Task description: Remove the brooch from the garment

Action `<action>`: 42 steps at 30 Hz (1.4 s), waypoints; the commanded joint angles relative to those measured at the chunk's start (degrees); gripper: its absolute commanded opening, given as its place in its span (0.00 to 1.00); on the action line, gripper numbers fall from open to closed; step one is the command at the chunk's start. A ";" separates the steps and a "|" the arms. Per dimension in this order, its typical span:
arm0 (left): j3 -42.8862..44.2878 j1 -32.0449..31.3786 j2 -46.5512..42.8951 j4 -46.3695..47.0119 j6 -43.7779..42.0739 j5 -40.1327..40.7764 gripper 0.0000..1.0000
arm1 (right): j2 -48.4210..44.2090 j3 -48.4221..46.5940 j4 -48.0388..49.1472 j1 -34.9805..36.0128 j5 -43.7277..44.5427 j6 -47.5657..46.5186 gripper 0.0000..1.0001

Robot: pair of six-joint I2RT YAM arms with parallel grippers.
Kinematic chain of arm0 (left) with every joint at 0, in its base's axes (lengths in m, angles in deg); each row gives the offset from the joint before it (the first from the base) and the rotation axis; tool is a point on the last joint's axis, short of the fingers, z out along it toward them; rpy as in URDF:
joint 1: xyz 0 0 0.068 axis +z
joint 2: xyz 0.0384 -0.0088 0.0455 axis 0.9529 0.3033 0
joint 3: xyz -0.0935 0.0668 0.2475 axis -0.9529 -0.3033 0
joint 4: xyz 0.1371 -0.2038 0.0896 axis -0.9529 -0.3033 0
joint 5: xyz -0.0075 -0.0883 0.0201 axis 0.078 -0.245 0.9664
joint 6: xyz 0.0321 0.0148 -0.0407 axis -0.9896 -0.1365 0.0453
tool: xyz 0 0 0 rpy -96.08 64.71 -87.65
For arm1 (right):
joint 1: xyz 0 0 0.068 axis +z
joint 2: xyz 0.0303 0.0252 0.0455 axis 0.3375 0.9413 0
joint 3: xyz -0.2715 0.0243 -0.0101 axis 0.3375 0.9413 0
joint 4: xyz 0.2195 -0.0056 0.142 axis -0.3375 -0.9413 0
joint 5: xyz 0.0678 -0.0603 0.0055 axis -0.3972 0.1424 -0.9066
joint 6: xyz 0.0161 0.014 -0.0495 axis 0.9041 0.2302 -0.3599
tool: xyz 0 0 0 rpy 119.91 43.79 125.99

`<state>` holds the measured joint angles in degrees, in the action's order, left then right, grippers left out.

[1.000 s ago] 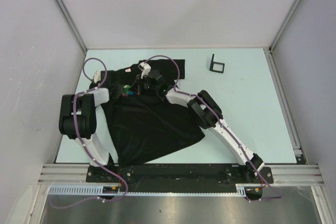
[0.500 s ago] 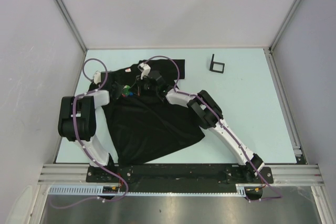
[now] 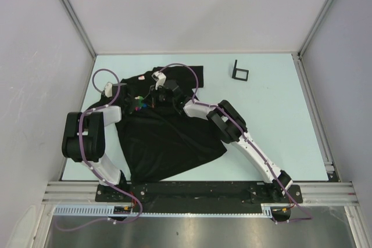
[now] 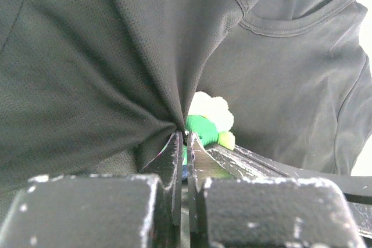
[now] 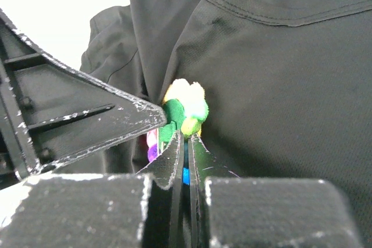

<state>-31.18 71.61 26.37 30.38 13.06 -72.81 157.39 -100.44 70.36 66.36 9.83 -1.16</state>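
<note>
The black garment lies spread on the table's left half. The brooch, a tiny green, yellow, red and blue ornament, sits near the collar between both grippers. My left gripper is shut, pinching bunched garment fabric right at the brooch; green and blue show in its gap. My right gripper is shut on the brooch from the other side, with blue showing between its jaws. The left gripper's finger touches the brooch's green band. The fingertips nearly meet.
A small black square frame stands on the pale table at the back right. Grey walls enclose the table on three sides. The right arm stretches diagonally across the shirt's right edge. The left arm's elbow sits at the table's left edge.
The left arm's elbow has dropped and shifted left, and its purple cable loop has moved. The left gripper has closed and the right stays shut at the brooch, which has barely moved.
</note>
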 commanded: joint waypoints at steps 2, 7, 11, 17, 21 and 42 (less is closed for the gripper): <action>1.19 0.03 -1.42 -1.41 -1.14 -0.46 0.01 | -4.46 2.81 1.99 0.57 -0.08 -0.94 0.00; 1.81 0.20 -1.33 -0.89 -0.61 -0.11 0.00 | -3.41 -0.79 -4.33 -0.05 1.50 -0.59 0.10; 2.69 0.20 -1.06 -1.77 -0.61 0.77 0.00 | -4.81 -0.88 -8.46 -0.66 3.17 -1.12 0.29; 2.43 0.29 -1.50 -1.59 -0.61 0.77 0.00 | -5.17 -0.88 -9.70 -1.02 -0.25 -0.68 0.43; 2.51 0.38 -1.42 -1.59 -0.35 0.60 0.00 | -5.25 -0.27 -8.65 -0.67 -1.66 -0.42 0.52; 4.27 0.38 -0.98 -4.84 0.53 -1.07 0.00 | 0.28 -9.76 -16.82 1.00 -0.96 -5.25 0.60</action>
<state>-28.95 71.83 26.37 26.54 13.24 -73.01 155.90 -106.34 55.80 66.55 7.73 -4.19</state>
